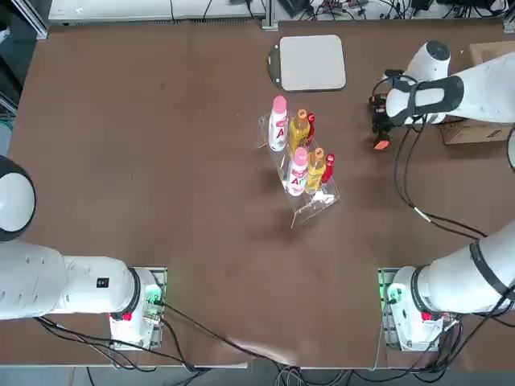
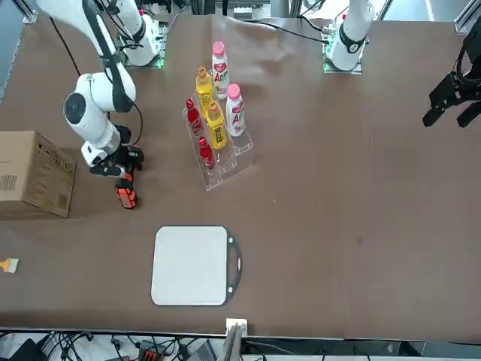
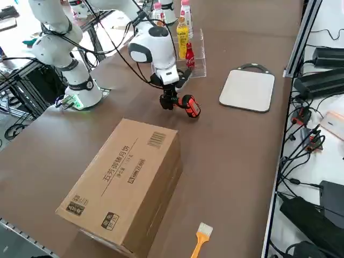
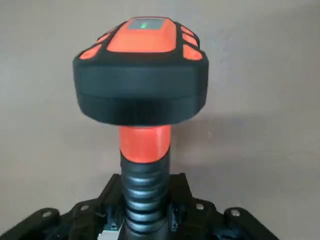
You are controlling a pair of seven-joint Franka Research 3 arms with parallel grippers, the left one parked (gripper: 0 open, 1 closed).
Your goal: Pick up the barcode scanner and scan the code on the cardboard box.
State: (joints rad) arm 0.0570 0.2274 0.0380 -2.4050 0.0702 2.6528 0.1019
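Observation:
My right gripper (image 2: pixel 113 164) is shut on the ribbed black handle of the barcode scanner (image 2: pixel 125 189), low over the table. The scanner (image 3: pixel 188 106) is black with orange-red accents. In the wrist view its wide head (image 4: pixel 142 70) fills the picture, a small green light on its orange top, and the gripper (image 4: pixel 145 220) clamps the handle below. From above, the scanner (image 1: pixel 380 130) hangs under the gripper (image 1: pixel 378 111). The brown cardboard box (image 3: pixel 123 183) lies on its side at the table's right edge, a barcode on its upper face. In the front view the cardboard box (image 2: pixel 30 174) is a short gap away.
A clear rack of red, yellow and pink-capped bottles (image 1: pixel 299 153) stands mid-table, left of the gripper. A flat grey pad (image 1: pixel 312 62) lies at the far edge. A small orange-handled brush (image 3: pixel 201 239) rests beyond the box. Cables run along the table's far side.

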